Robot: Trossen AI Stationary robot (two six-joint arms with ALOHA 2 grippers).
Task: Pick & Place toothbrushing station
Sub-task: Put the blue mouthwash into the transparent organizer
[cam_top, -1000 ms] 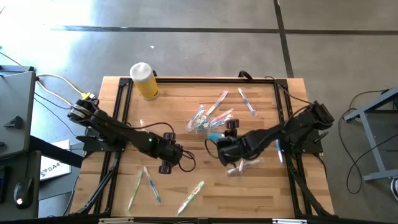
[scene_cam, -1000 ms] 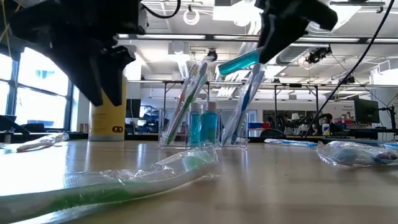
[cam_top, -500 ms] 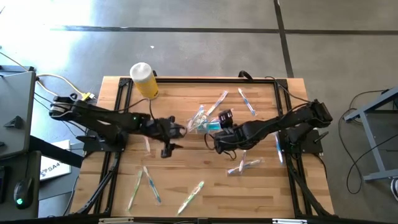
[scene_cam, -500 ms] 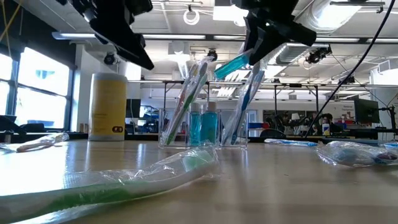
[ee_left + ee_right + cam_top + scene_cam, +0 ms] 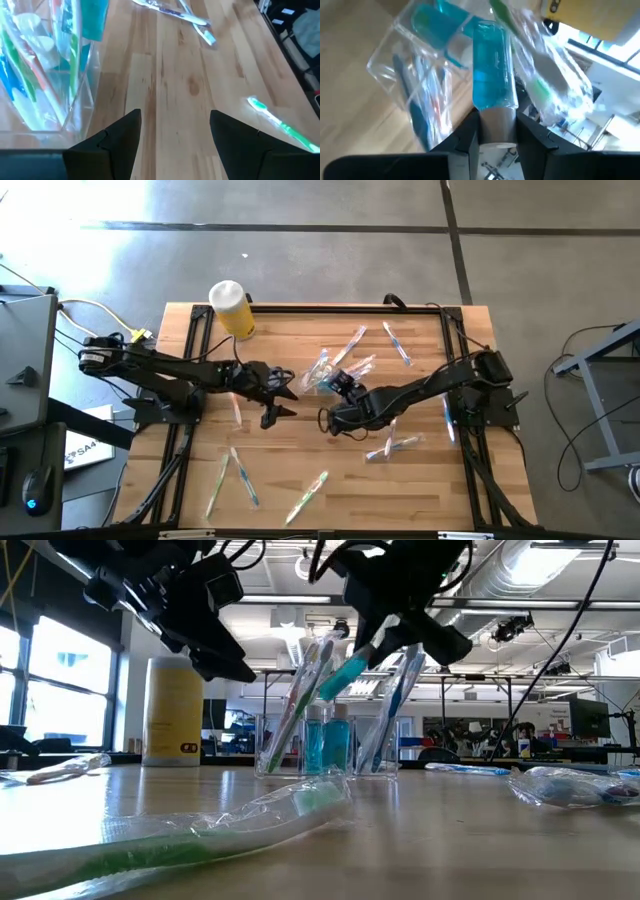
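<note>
Right hand (image 5: 343, 385), grasping 1 teal-ended tube (image 5: 492, 87), has advanced over the clear container (image 5: 322, 375); insertion imminent. Left hand (image 5: 283, 395) released beside it.

A wooden plank worktop (image 5: 300, 455) framed by black rails is seen from above. A yellow bottle with a white cap (image 5: 232, 309) stands at its far left corner. A clear plastic container (image 5: 322, 375), filled with toothbrushes and teal-ended tubes, stands near the middle. Wrapped toothbrushes are scattered over the boards: two (image 5: 352, 344) just beyond the container, one (image 5: 397, 344) toward the far right, one (image 5: 392, 447) on the right side, two (image 5: 231, 478) near the front left and a green one (image 5: 307, 497) at the front edge.
</note>
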